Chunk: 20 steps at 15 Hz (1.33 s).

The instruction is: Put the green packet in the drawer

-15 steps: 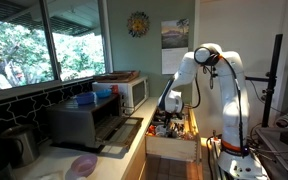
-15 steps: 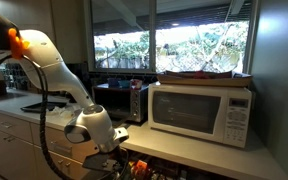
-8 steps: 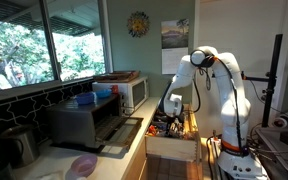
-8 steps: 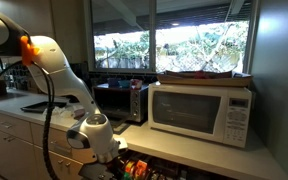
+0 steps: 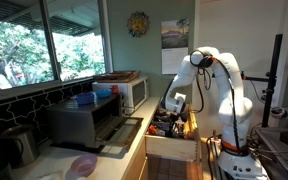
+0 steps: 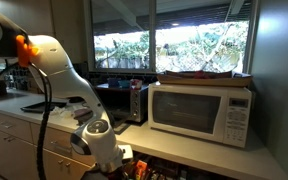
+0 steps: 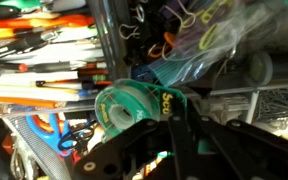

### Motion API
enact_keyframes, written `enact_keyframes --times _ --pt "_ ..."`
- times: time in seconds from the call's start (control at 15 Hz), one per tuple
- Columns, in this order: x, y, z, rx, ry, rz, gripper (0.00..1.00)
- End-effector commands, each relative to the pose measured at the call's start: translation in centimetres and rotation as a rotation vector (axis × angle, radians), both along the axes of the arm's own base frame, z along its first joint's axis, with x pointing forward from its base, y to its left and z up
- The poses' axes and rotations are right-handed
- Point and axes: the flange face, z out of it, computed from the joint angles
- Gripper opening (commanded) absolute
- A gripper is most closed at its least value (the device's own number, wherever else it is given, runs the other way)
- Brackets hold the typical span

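The drawer [image 5: 172, 149] stands pulled open below the counter and is full of clutter. My gripper [image 5: 174, 108] hangs low over it, and it also shows in an exterior view [image 6: 114, 160]. In the wrist view the black fingers [image 7: 174, 100] are opening beside the edge of the green packet [image 7: 124, 105], a green tape pack with a round roll. The packet is right over the drawer's contents. I cannot tell whether it rests on them. The drawer's contents show at the bottom edge of an exterior view [image 6: 144, 170].
The drawer holds pens [image 7: 44, 75], scissors [image 7: 59, 135] and clips [image 7: 184, 20]. A dark toaster oven [image 5: 89, 122] with its door down, a white microwave [image 6: 202, 110], a pink plate [image 5: 82, 164] and a kettle [image 5: 19, 145] are on the counter.
The arm has lowered the gripper toward the drawer and shifted it slightly along the drawer. The fingers have begun to open beside the packet.
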Motion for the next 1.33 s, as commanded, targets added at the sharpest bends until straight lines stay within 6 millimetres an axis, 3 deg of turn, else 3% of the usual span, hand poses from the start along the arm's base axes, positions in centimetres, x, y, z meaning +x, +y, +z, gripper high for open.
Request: enact_keyframes --times 0.0,0.2,0.4,0.53,0.87,1.13,1.27 --pt "0.2 -1.1 3.1 -0.008 -0.093 -0.022 0.4" --pt "0.8 -0.8 5.1 -0.015 -0.141 -0.029 0.62" --pt "-0.4 0.4 4.2 -0.077 -0.061 -0.017 0.87" --pt "-1.4 0.9 2.6 -0.118 0.0 -0.021 0.99" --pt "-0.7 2.0 2.1 -0.295 0.005 -0.098 1.0" --pt "0.4 2.9 1.1 -0.369 0.009 -0.095 0.84" --pt "1.1 3.7 0.8 -0.327 0.005 -0.085 0.94"
